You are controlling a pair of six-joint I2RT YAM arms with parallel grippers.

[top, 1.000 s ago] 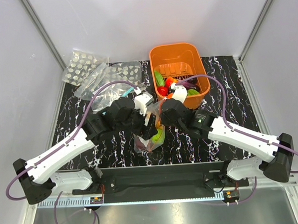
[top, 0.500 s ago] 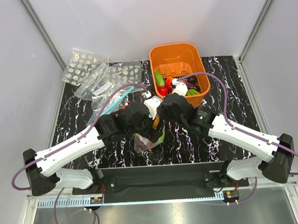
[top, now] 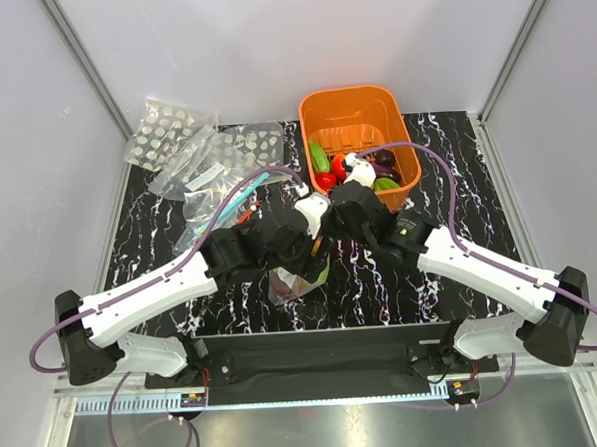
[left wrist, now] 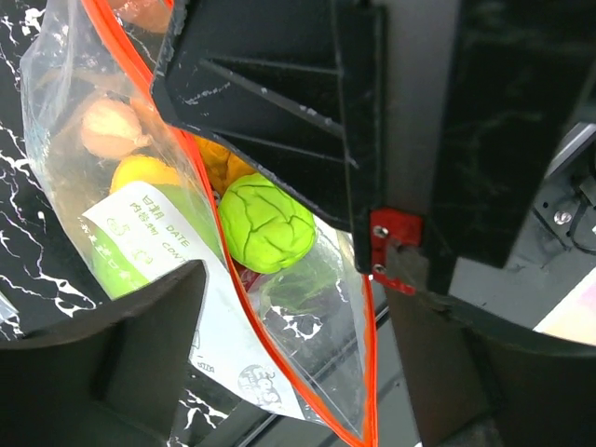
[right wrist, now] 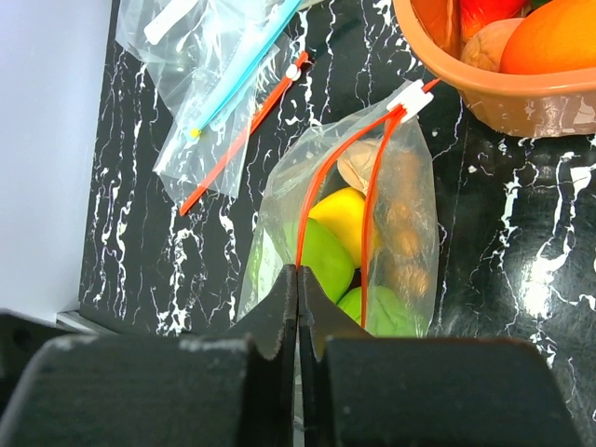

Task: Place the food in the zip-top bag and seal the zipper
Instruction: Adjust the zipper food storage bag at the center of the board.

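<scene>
**Operator:** Where is the bag?

**Describer:** The bag [top: 299, 279] sits on the bench [top: 456, 175] near its front edge, between your two arms. Its zipper [right wrist: 366, 233] gapes open, the two red strips apart, with the white slider [right wrist: 413, 96] at the far end. The food [right wrist: 343, 216] inside is yellow, green and brown pieces, packed up towards the mouth.

**Operator:** And the jaws?

**Describer:** Your right gripper [right wrist: 298, 279] has its jaws pressed together. One red strip runs into their tips, so it looks to be pinching the bag's edge. Your left gripper [left wrist: 298, 279] has its jaws wide, astride the mouth, with a green cabbage [left wrist: 267, 223] between them.

**Operator:** What could go wrong?

**Describer:** Three things, in my judgement. The cabbage bulges close to the strips, so if you close there you may catch food instead of zipper, or the strips may not meet. The thin film could slip from your right pinch, letting the bag slump and spill. The right gripper's black body also hangs just beside your left jaws, and they may knock.

**Operator:** Anything in the way?

**Describer:** The orange basket [top: 393, 113], with more food in it, stands just beyond the slider end and crowds that side. Spare bags [right wrist: 223, 84] lie near on the left. One has a blue strip and another a red one you could mistake for yours.
</scene>
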